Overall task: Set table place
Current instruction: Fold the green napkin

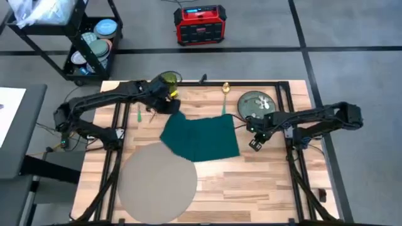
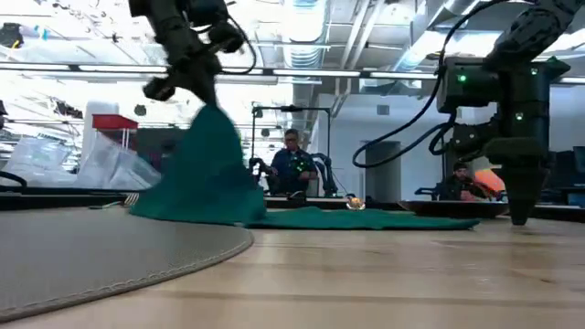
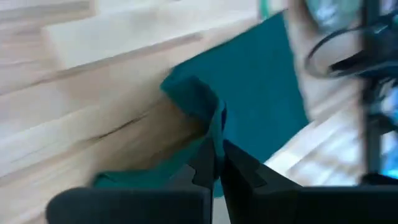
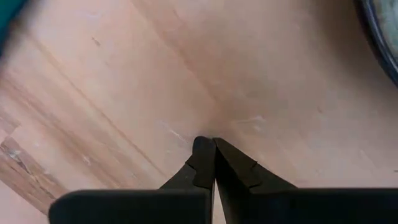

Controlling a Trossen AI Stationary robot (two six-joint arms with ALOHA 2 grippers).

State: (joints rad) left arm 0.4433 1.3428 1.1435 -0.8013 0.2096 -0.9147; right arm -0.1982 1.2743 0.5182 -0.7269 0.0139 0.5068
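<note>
1. The left gripper (image 1: 172,104) sits over the far left part of the table (image 1: 264,176), its fingers (image 3: 208,163) pinched on a corner of the dark green cloth (image 1: 202,136).
2. In the low view that corner is lifted clear of the wood, so the cloth (image 2: 215,178) rises in a peak under the gripper (image 2: 203,91) while the rest lies flat.
3. The cloth spreads across the middle of the table, and its near left edge touches or slightly overlaps the mat (image 1: 154,183).
4. The mat, round and grey-beige, lies flat at the near left of the table.
5. The right gripper (image 1: 256,144) is low over bare wood just right of the cloth, fingers (image 4: 205,163) pressed together and holding nothing.
6. A dark floral plate (image 1: 256,104) lies at the far right, just beyond the right gripper.
7. A gold spoon (image 1: 225,93) lies at the far edge, between the plate and the left gripper.
</note>
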